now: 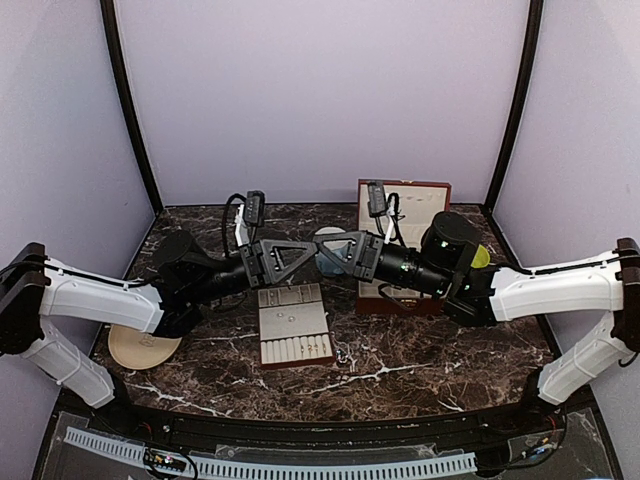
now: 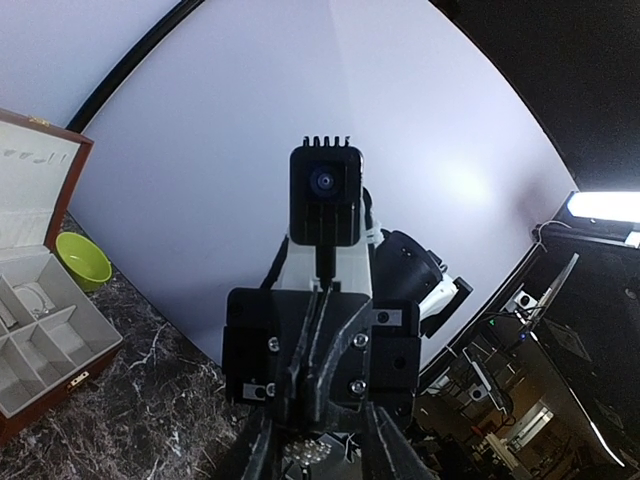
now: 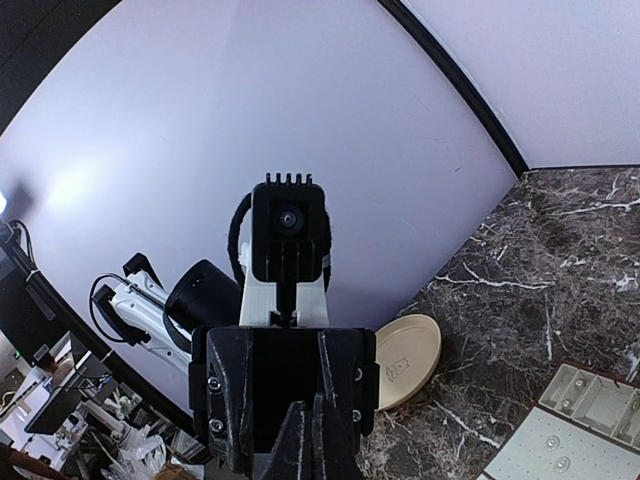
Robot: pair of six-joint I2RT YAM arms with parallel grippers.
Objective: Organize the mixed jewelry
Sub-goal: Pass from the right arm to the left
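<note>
Both arms meet nose to nose over the middle of the bench, left hand almost touching right hand. Left is part open, right is shut; honestly can't tell if anything's pinched. The mixed jewelry showing is a few tiny silvery bits on the cream tray, just near of the hands. Probably featherweight, slippery and easily bent, so a gentle fingertip pinch across the wire looks best.

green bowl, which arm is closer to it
Right. The right arm has its elbow beside the green bowl, partly hiding it; the left arm lies on the opposite side, well away.
</note>
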